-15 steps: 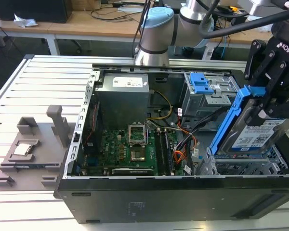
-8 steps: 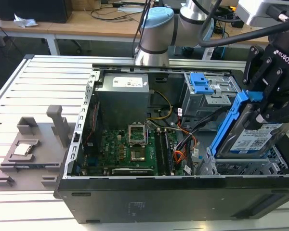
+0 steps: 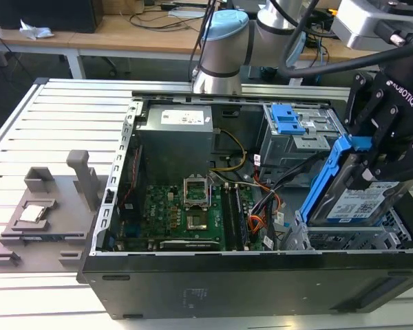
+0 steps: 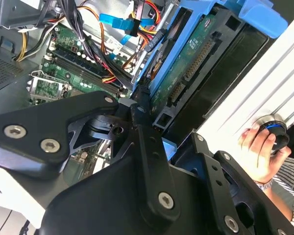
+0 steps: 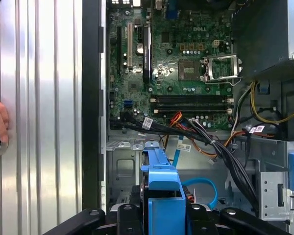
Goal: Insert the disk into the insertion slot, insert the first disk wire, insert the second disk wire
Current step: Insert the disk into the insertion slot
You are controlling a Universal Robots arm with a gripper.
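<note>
Blue-framed disk (image 3: pixel 361 203) tilted in gripper (image 3: pixel 376 158), abv case (image 3: pixel 261 278).

From my console, the arm (image 3: pixel 224 51) reads as silver-grey tubes joined by rounded housings, one topped with a pale blue cap (image 3: pixel 227 24). Thick black cables (image 3: pixel 292 41) loop alongside it. The gripper (image 3: pixel 378 161) is matte black with white lettering on its body. In the second wrist view its linkage bars (image 4: pixel 54 132) are black as well, pinned with silver screws (image 4: pixel 165 199), hex-socket heads as far as I can tell.
</note>
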